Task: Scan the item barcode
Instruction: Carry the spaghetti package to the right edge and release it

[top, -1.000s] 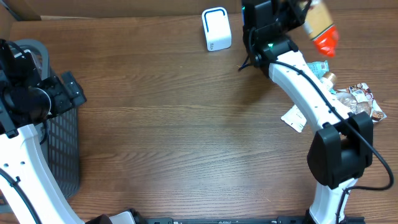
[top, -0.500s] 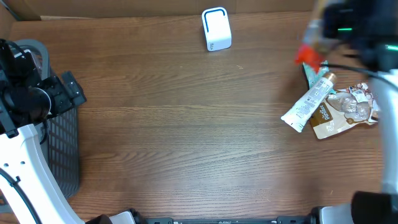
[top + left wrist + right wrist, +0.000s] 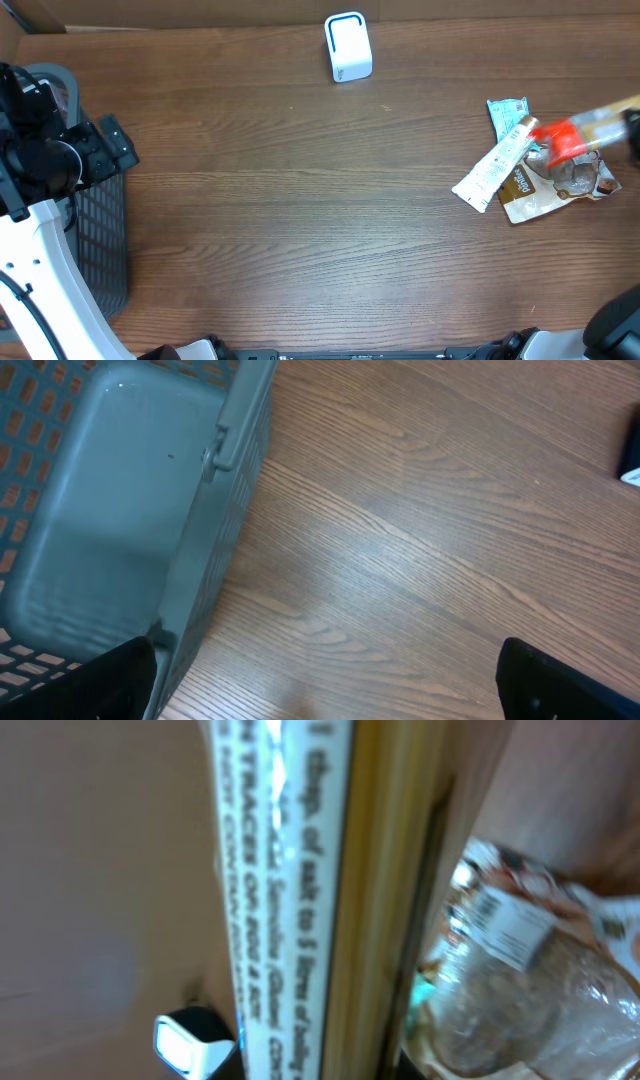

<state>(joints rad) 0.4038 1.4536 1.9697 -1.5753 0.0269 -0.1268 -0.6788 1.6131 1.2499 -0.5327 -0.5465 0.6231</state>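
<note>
your right pincer (image 3: pixel 632 125) clamps a blurred red-ended pasta packet over the wooden desk (image 3: pixel 300 200), your left pincer (image 3: pixel 330 690) gapes wide beside the grey basket (image 3: pixel 120 510)

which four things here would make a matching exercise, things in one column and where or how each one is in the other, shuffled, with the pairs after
Things
1. white scanner
2. grey basket
3. white tube
4. red-ended pasta packet

Place or state
a. held up off the wood, blurred by motion
b. upright at the far edge, near the middle
c. at the left edge
d. lying flat on the right side

Pairs: 1-b, 2-c, 3-d, 4-a
</note>
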